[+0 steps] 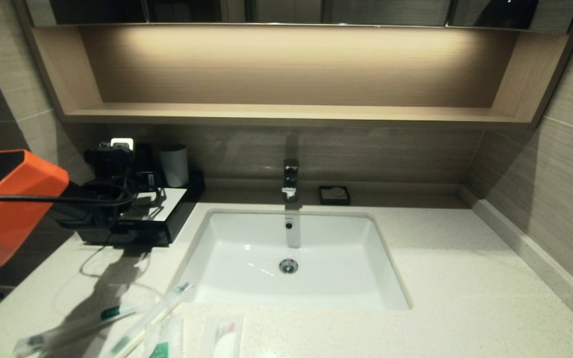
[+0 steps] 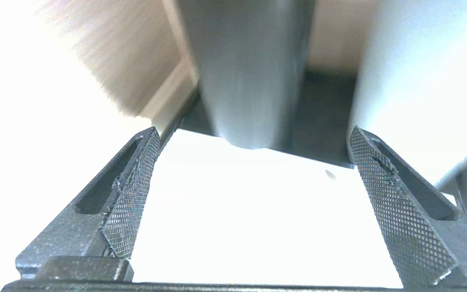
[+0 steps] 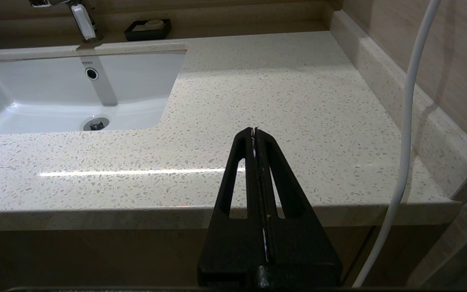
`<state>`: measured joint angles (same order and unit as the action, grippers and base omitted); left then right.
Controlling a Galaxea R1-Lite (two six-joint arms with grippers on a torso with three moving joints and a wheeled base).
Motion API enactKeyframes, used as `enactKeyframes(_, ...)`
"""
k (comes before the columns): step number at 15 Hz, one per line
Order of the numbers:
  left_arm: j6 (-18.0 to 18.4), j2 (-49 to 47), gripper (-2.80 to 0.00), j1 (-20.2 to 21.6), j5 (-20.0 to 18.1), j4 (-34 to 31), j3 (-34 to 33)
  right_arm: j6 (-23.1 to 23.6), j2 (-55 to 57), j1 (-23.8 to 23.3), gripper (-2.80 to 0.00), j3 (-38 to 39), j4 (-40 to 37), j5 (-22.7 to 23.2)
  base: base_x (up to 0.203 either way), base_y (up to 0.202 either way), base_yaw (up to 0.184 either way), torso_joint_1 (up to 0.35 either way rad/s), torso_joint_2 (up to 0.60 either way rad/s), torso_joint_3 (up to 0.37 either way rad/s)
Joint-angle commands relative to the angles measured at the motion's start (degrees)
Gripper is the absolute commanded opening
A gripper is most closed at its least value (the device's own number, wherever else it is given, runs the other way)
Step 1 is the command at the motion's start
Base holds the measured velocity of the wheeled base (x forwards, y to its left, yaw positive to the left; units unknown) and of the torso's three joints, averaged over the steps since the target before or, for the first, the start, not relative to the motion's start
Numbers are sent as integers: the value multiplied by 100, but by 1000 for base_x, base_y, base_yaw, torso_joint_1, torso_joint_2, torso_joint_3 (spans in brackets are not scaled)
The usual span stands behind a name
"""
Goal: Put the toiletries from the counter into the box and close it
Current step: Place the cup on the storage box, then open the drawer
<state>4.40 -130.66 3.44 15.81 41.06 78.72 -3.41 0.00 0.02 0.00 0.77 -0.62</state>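
Toiletries unpacked on bench, nearest; left hand spread wide over box, empty; right hand closed, parked.

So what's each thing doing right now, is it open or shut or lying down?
Left gripper: open wide over the box, holding nothing.
Right gripper: shut, empty, parked short of the counter's front edge.
Box: drawer looks shut.
Toothbrush packets: lying flat on the counter, not packed.
Sachet: lying flat on the counter.
Faucet: off.
Sink: empty.
White cup: upright.
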Motion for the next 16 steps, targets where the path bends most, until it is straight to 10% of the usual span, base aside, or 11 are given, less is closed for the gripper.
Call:
enactKeyframes(1, 109, 1051, 0, -156, 163, 214, -1238, -1, 0, -2, -280, 0, 2, 1, 0, 0, 0, 0, 0, 0)
enactKeyframes(2, 183, 1439, -181, -255, 330, 339, -1798, -1, 7, 3, -280, 0, 5, 1, 0, 0, 0, 0, 0, 0)
enactKeyframes(3, 256, 1843, -280, -367, 565, 494, -2275, -1, 0, -2, -280, 0, 2, 1, 0, 0, 0, 0, 0, 0)
enactKeyframes(6, 411, 2898, -280, -652, 1052, 569, -3184, -1, 8, -2, -280, -1, 9, 1, 0, 0, 0, 0, 0, 0)
enactKeyframes(16, 135, 5225, -280, -497, 1190, -2418, -3680, -1, 0, 3, -280, 0, 2, 1, 0, 0, 0, 0, 0, 0)
